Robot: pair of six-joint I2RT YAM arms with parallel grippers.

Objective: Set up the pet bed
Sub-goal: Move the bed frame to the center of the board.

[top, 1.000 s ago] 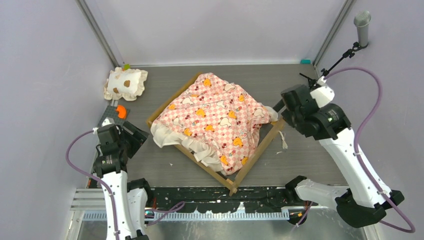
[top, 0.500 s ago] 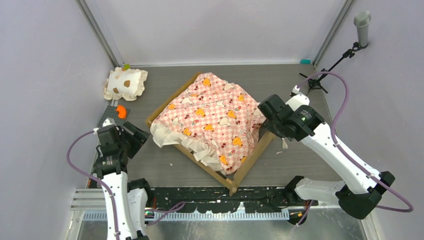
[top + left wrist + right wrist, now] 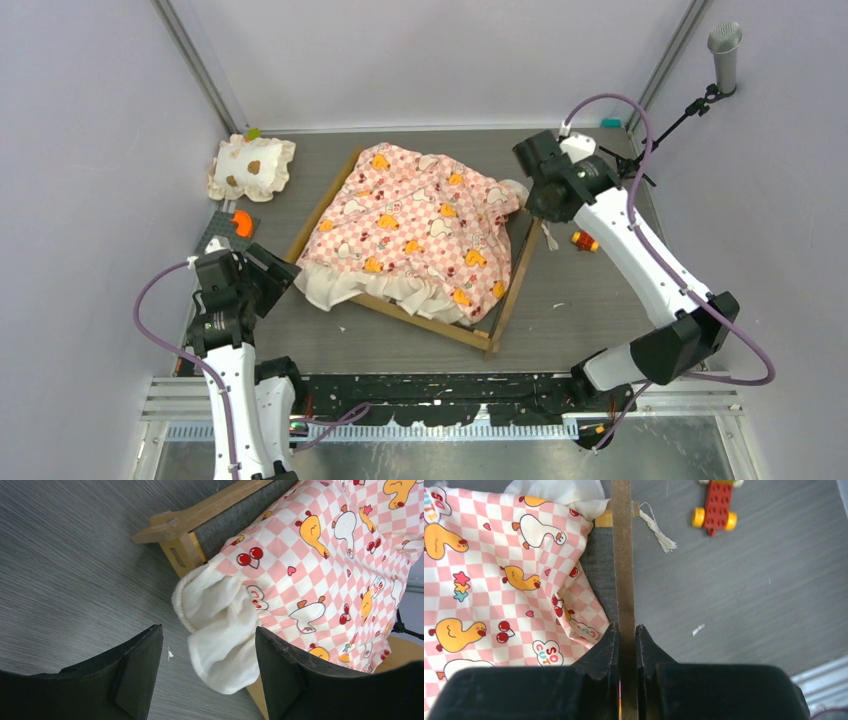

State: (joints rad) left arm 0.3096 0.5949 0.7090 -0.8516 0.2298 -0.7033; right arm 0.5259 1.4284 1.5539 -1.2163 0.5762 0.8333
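Top view: one pet bed (image 3: 415,235) lay mid-counter (image 3: 600,300); one spotted pillow (image 3: 252,167) at the far-left corner; one brick car (image 3: 583,241) toward the right edge.
Left wrist: left hand (image 3: 207,636) released, empty, near the ruffle (image 3: 210,605).
Right wrist: right hand (image 3: 626,630) clenched on the bed's wooden rail (image 3: 623,555); the print (image 3: 547,652) read "SO CUT".

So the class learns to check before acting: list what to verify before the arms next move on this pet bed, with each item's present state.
1. Right gripper clamped on light-wood bed frame rail: ok.
2. Left gripper open and empty: ok.
3. Pink checkered mattress lying flat inside the frame: not ok; it is rumpled and its cream ruffle spills over a corner.
4. Red brick toy car apart from the rail: ok.
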